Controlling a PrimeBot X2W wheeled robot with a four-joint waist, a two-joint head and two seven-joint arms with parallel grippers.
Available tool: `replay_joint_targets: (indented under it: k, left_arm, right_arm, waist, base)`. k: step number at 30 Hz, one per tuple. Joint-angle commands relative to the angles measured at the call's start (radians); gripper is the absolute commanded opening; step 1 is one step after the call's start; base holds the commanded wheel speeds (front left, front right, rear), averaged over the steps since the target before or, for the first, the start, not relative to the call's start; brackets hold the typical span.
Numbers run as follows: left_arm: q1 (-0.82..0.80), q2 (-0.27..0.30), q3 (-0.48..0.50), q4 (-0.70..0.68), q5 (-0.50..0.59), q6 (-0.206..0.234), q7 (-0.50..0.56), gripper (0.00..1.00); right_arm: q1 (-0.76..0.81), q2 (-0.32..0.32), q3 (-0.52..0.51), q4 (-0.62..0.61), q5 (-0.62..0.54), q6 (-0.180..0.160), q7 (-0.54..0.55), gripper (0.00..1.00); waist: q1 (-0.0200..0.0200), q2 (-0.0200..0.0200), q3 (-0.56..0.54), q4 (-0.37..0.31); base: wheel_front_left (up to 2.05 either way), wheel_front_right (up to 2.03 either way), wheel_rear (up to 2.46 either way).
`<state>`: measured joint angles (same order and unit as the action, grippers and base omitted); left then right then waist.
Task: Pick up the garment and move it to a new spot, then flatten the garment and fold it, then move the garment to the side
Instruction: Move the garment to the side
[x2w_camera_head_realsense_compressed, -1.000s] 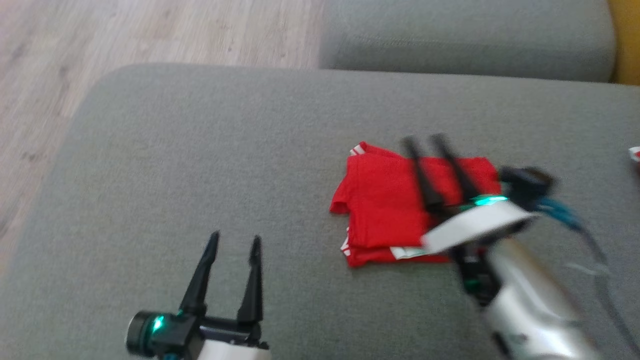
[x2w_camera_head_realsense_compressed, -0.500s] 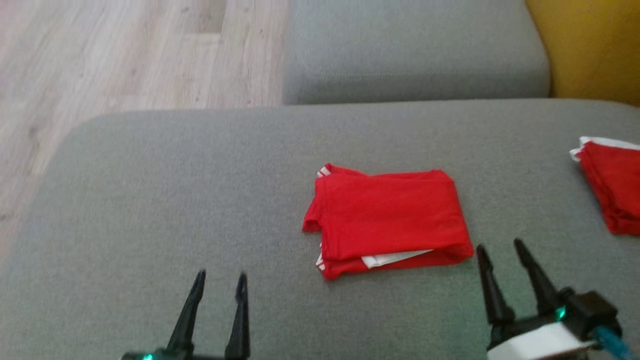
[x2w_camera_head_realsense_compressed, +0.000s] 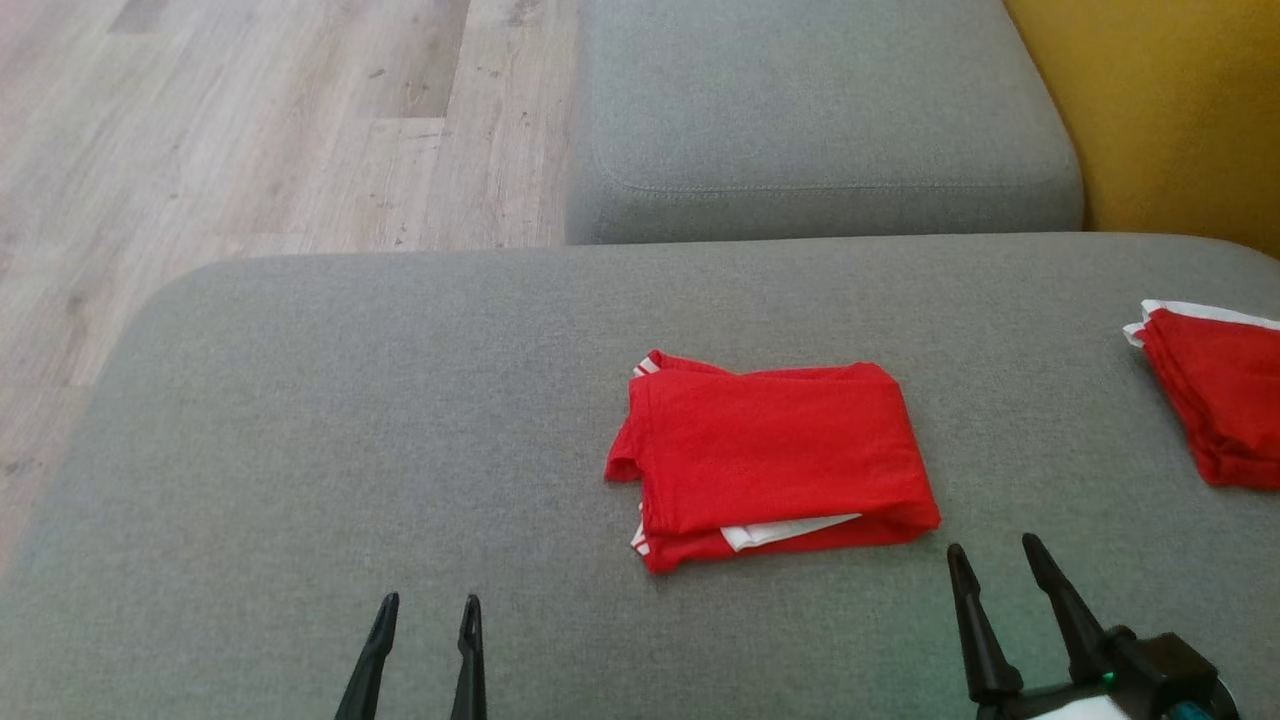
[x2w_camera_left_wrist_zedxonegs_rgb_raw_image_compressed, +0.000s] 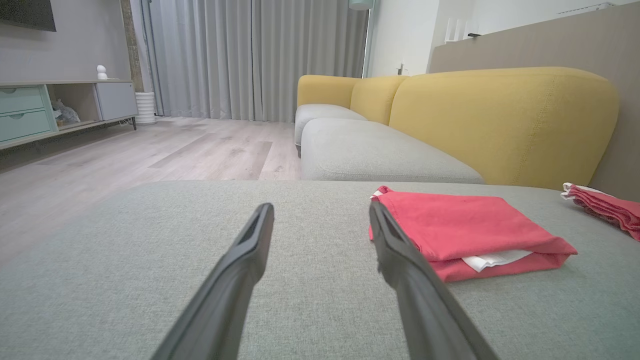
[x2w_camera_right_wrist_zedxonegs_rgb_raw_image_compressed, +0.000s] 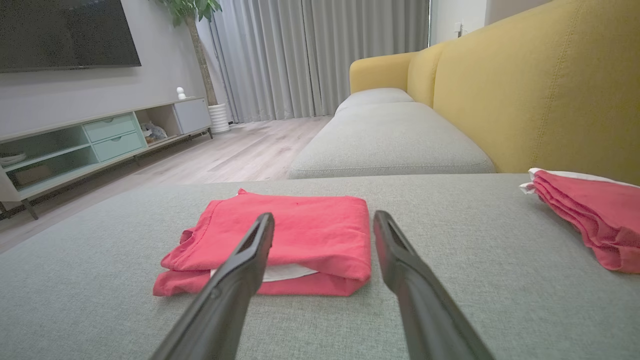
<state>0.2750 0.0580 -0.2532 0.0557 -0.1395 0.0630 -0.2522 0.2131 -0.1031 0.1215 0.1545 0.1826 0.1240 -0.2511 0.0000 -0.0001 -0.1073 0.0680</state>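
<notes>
Hovering empty, spread wide — left hand (x2w_camera_head_realsense_compressed: 430, 600), right hand (x2w_camera_head_realsense_compressed: 992, 545) — near the garment (x2w_camera_head_realsense_compressed: 775, 450).

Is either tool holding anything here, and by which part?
Nothing is held. The left tool and right tool are both open and clear of the folded red garment.

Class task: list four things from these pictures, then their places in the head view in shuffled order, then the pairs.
1 folded red cloth garment
2 second red garment, white-edged
3 pale wooden plank floor
4 yellow fabric sofa back

A upper left
B right edge of the grey fabric cushion
C upper right corner
D cushion's middle

Pairs: 1-D, 2-B, 3-A, 4-C
</notes>
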Motion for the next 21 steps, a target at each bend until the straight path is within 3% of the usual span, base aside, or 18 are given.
replay_joint_targets:
  k: [1, 21]
  left_arm:
    - [-0.033, -0.008, 0.038, -0.035, 0.011, 0.009, -0.010, 1.00]
    - [-0.027, -0.008, 0.041, -0.029, 0.018, 0.006, -0.010, 1.00]
  right_arm:
    - [-0.023, -0.003, 0.013, -0.028, -0.009, 0.007, -0.011, 1.00]
    - [-0.007, 0.012, -0.001, -0.025, -0.058, 0.007, -0.011, 1.00]
  waist:
    - [0.0000, 0.0001, -0.003, 0.001]
    - [0.0000, 0.0001, -0.006, 0.005]
  base:
    - [0.00, 0.00, 0.00]
    - [0.00, 0.00, 0.00]
